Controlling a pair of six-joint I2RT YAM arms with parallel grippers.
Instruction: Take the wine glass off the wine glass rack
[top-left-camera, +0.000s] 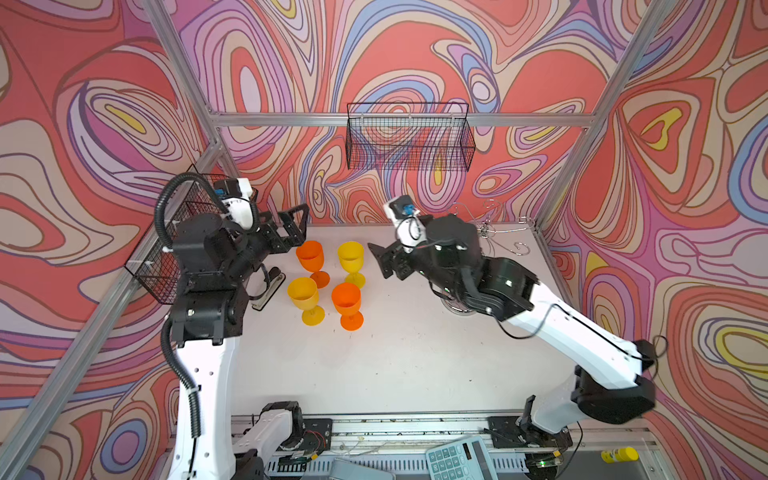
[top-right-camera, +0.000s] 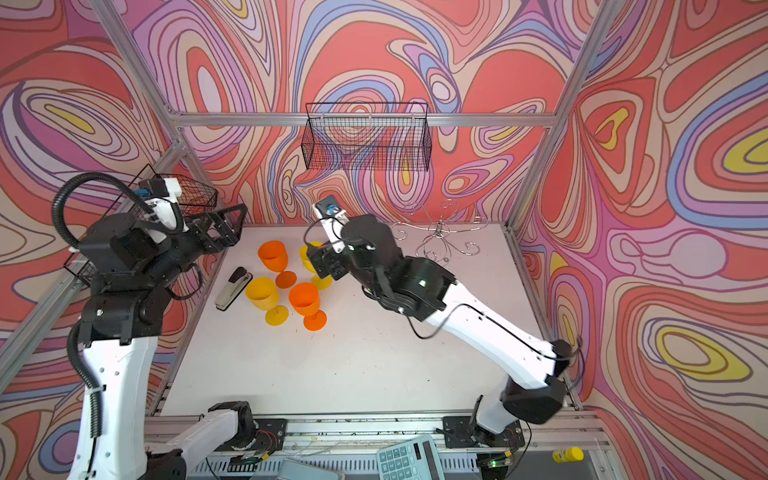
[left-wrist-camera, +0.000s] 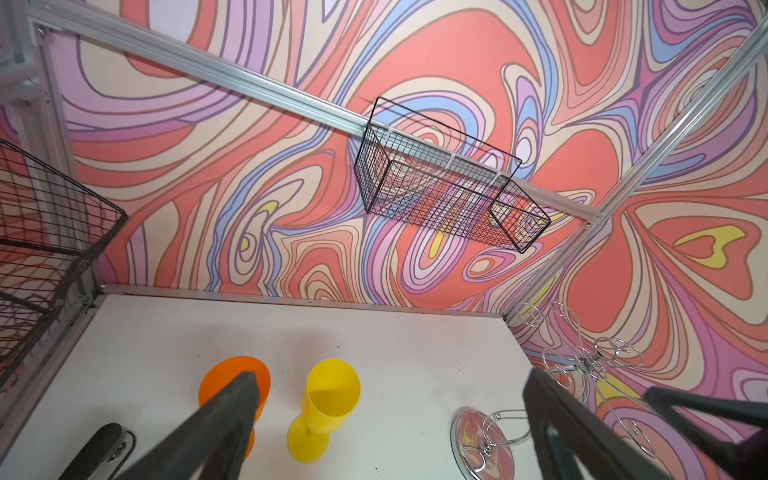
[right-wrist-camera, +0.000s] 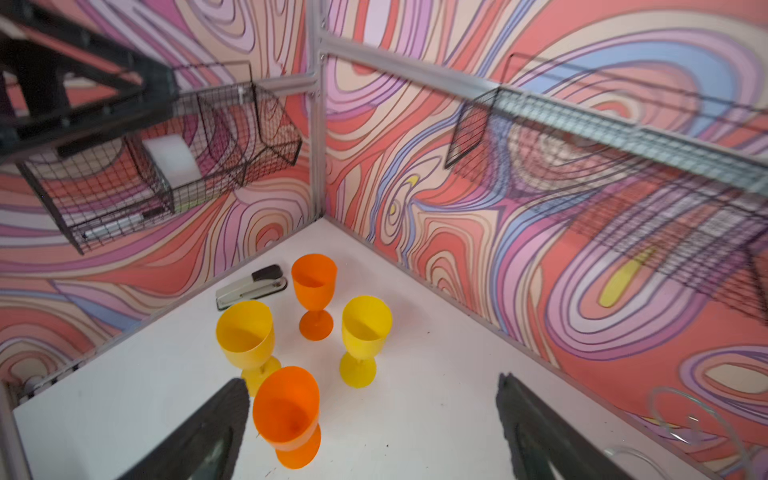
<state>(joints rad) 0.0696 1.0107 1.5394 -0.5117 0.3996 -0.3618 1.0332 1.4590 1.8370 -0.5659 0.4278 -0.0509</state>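
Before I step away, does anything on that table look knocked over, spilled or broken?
Nothing stands out. Both orange glasses and both yellow glasses stand upright, the wine glass rack stands on its base with bare hooks, and a stapler lies flat beside the glasses.

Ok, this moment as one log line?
wine glass rack bare | wine glasses upright on table, two orange, two yellow | left pincer open, empty | right pincer open, empty

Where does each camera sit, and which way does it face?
Top views: high in front, looking down on the white table; both arms show.
Left wrist: on the left arm, facing the back wall's black wire mesh basket; the open left gripper shows.
Right wrist: on the right arm, facing the back left corner; the open right gripper shows.
Both wrist views share one yellow plastic goblet.
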